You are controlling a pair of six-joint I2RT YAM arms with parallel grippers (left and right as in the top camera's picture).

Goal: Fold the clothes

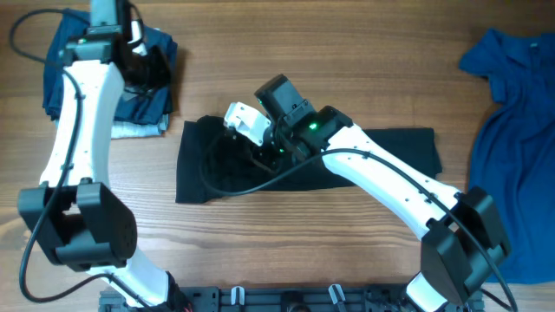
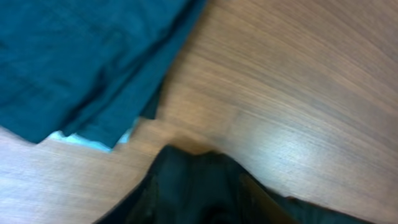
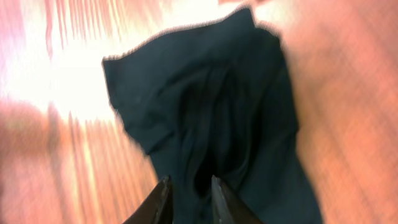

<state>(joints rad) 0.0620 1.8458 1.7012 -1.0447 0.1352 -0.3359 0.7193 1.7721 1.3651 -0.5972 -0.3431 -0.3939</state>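
Observation:
A black garment (image 1: 381, 147) lies spread across the middle of the table. My right gripper (image 1: 260, 154) hovers over its left part. In the right wrist view the fingers (image 3: 188, 186) are nearly together, with the black garment (image 3: 205, 106) below them. A folded stack of blue clothes (image 1: 152, 104) sits at the far left. My left gripper (image 1: 143, 65) hovers over it. In the left wrist view the stack (image 2: 81, 62) fills the upper left, and the fingers (image 2: 205, 199) are one dark blur.
A loose blue garment (image 1: 512, 130) lies crumpled along the right edge of the table. A light blue layer (image 2: 93, 142) peeks from under the stack. Bare wood (image 1: 347, 52) shows between the stack and the blue garment.

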